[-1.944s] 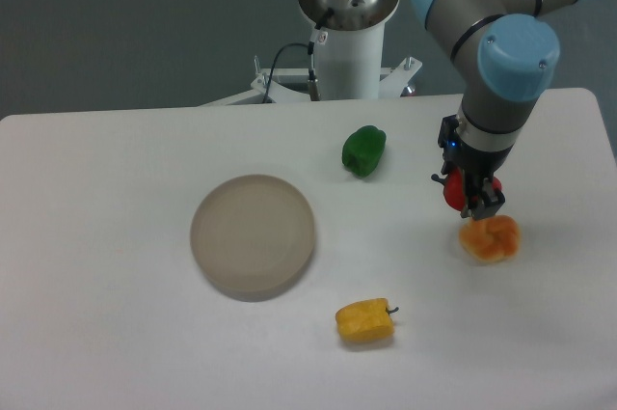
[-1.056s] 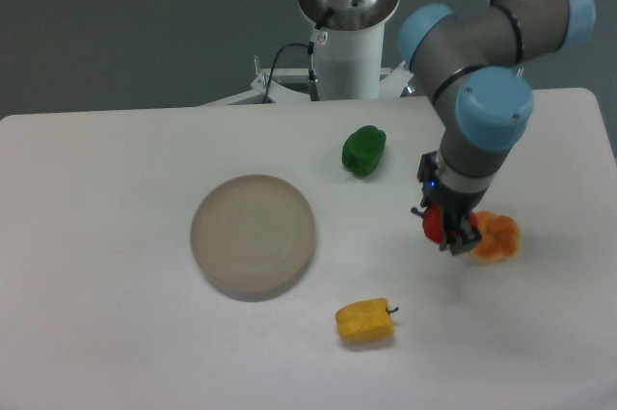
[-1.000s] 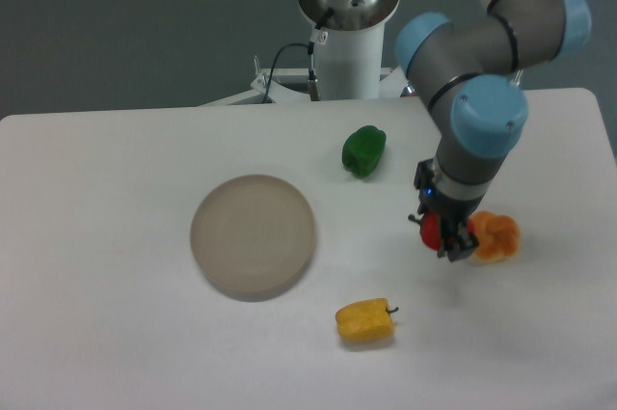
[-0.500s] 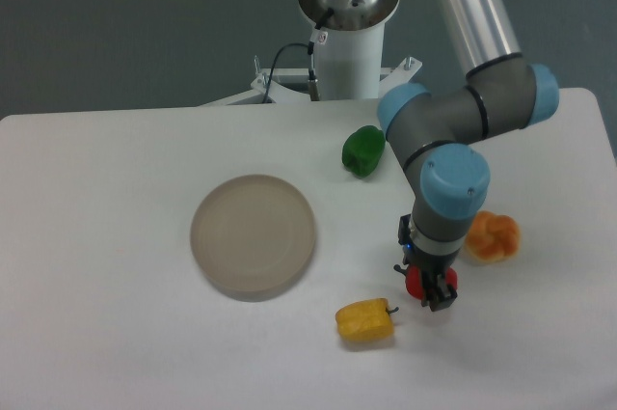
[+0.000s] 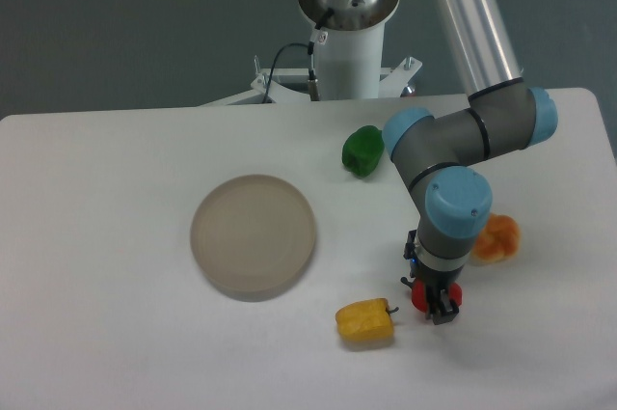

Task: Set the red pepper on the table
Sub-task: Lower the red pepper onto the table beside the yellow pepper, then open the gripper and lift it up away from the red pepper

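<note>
Over the last two seconds the claw [image 5: 434, 306], still pinching the red pepper [image 5: 421, 299], has carried it from beside the orange pepper [image 5: 495, 237] down to just right of the yellow pepper [image 5: 364, 322], low over the counter [image 5: 116, 333], so release looks near.

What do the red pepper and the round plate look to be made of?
The red pepper, held in the gripper, looks like glossy moulded plastic, though little of it shows. The plate looks matte grey-beige, without glare; plastic or ceramic, I cannot tell.
</note>
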`<control>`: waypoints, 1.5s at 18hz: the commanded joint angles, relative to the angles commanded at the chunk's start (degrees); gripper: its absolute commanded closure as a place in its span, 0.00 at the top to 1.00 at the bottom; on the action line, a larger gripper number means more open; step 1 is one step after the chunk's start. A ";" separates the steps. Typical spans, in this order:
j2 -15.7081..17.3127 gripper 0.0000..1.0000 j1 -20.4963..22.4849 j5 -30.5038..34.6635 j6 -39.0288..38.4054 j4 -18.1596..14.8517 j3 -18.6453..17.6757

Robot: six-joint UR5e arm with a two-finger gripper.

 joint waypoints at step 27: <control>16.26 1.00 5.18 3.87 6.04 -26.01 1.50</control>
